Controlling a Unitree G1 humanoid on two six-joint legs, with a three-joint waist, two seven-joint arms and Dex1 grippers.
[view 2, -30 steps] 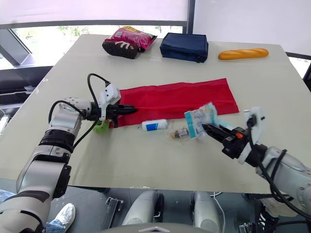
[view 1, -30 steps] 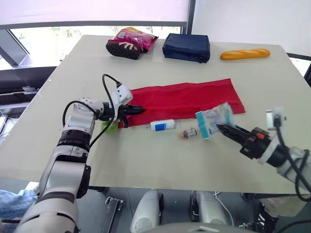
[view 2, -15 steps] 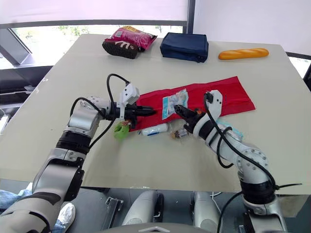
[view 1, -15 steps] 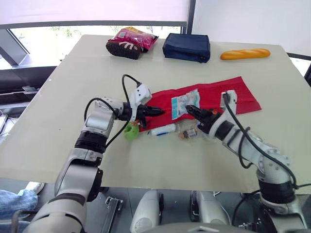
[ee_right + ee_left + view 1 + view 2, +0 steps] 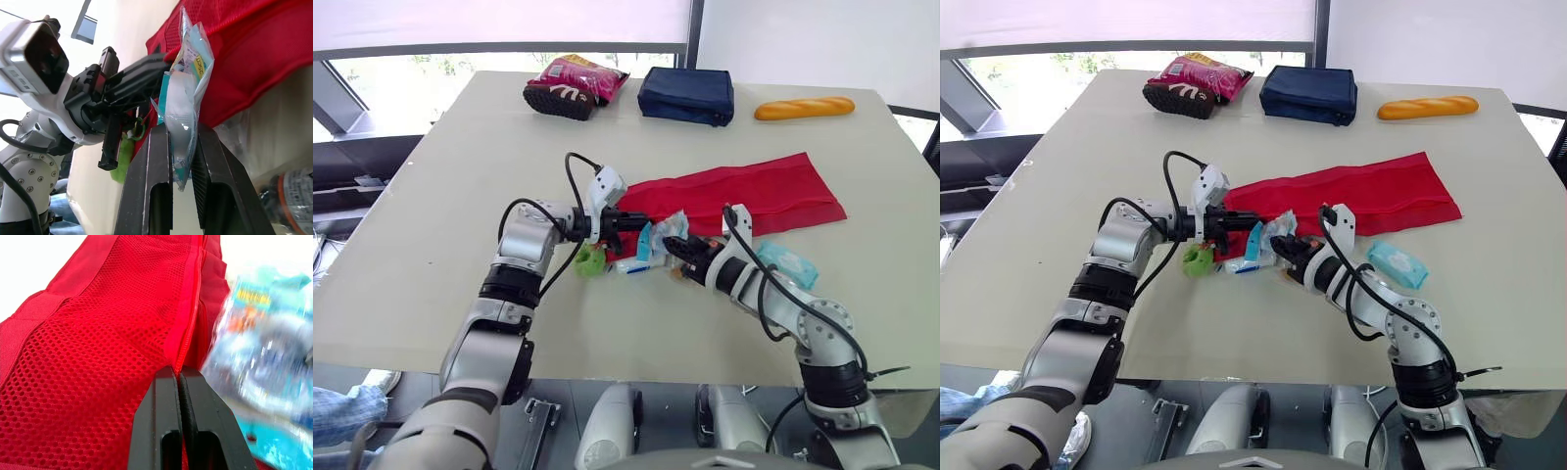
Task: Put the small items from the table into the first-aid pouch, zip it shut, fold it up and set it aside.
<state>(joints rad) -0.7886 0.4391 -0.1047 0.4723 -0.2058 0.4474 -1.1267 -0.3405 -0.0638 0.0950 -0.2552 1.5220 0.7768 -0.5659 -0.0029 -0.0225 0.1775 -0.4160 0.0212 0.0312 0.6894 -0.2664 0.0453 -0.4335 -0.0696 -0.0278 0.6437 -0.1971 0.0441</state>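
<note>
Starting at the left, a green item (image 5: 590, 262) lies on the desk (image 5: 440, 176) just beside the left wrist. The left jaws are pressed fully together on the zip edge of the red pouch (image 5: 744, 191), at its near left end. They seem to hold that edge up off the desk so the mesh pocket's mouth gapes. From this pinch the pouch runs long and flat, away to the right and slightly toward the far side.

Just right of the pinch stands a clear packet (image 5: 664, 233), on edge and tilted. The right jaws are closed partway on its lower part, with the plastic filling the gap between them. Its top edge almost touches the left jaws and the raised zip edge. The coming move turns on this: the mouth lies to the left of the right jaws, and the packet's long side points nearly at it, so a short push leftward along that line should slip it in. The right arm alone carries the load, while the left only holds the mouth.

A vial (image 5: 293, 196) lies near the right jaws, and farther right a blue wipes pack (image 5: 786, 264) waits on the desk, well apart from the mouth
</note>
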